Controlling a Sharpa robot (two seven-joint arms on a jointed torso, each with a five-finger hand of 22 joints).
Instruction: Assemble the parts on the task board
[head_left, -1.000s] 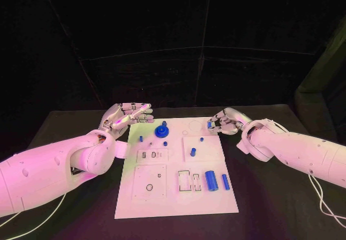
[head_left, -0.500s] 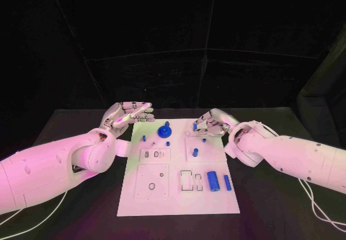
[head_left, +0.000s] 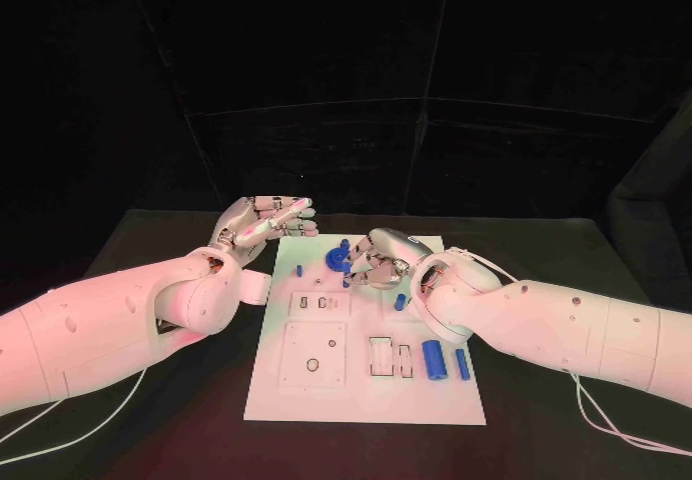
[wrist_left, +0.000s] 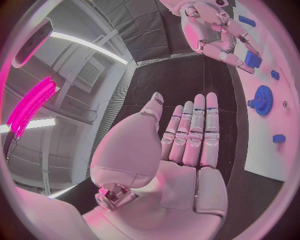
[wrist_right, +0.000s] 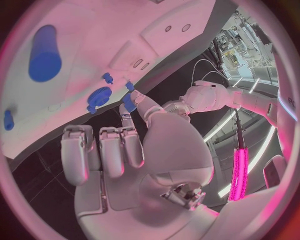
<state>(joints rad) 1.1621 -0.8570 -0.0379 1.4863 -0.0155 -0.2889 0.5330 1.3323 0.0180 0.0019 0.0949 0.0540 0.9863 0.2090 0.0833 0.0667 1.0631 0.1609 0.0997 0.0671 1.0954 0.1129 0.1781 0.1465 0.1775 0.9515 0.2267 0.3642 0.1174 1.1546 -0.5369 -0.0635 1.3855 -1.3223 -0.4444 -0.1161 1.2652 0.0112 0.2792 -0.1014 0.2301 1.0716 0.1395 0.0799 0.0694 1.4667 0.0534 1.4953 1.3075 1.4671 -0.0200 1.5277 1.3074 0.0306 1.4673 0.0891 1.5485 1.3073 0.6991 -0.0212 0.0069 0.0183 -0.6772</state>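
My right hand (head_left: 378, 262) pinches a small blue part (wrist_right: 129, 103) just beside the blue gear (head_left: 336, 259) on the task board (head_left: 361, 400) — nearer than my left hand (head_left: 264, 224), spread flat off the board's edge.

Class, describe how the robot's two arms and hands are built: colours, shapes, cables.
Both arms are smooth, rounded white shells. The left hand and right hand are silver metal with segmented fingers. Thin white cables trail along each arm.

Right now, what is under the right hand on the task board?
The right hand hovers over the task board beside the blue gear, pinching a small blue part. What lies directly beneath its palm is covered.
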